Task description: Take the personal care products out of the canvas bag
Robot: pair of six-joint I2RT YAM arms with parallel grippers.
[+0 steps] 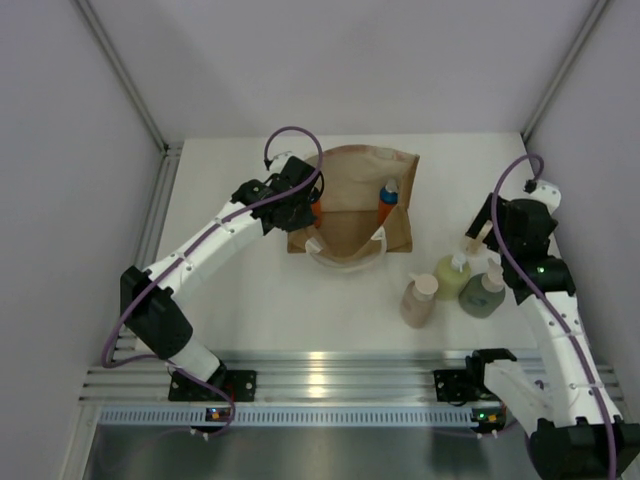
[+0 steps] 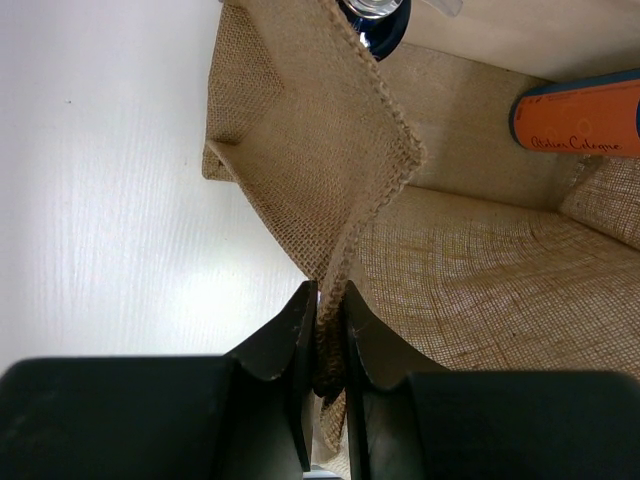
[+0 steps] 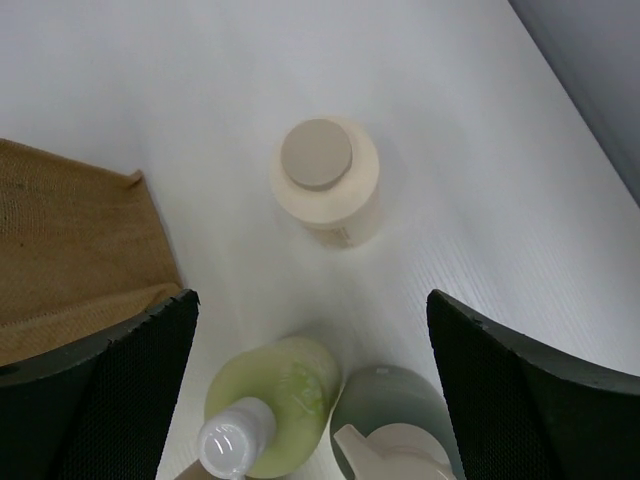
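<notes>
Four of the six personal care products stand out on the surface (image 1: 260,300): the pinkish-beige bottle (image 1: 420,300), the yellow-green bottle (image 1: 452,276) and the dark green bottle (image 1: 484,294) are bunched near the right arm, the last two touching or nearly so. The cream bottle (image 3: 325,182) stands alone just beyond them. Two are left, by my count: one orange bottle (image 1: 388,203) sits against the right wall of the canvas bag (image 1: 350,180), and the other orange bottle (image 1: 316,212) lies close to the left wall. The left hand (image 2: 328,300) is pressed together on the bag's left rim, pinching the fabric and keeping the mouth open. The right hand (image 3: 312,300) is spread wide and holds nothing, hanging over the cluster with the cream bottle ahead of its fingers. Room is tight on the right, where the side wall (image 1: 600,120) runs close to the arm and the bottles crowd the drop area. The surface in front of the bag and to its left is bare. The white handle (image 1: 345,260) loops over the bag's near rim and could catch a reaching hand.
</notes>
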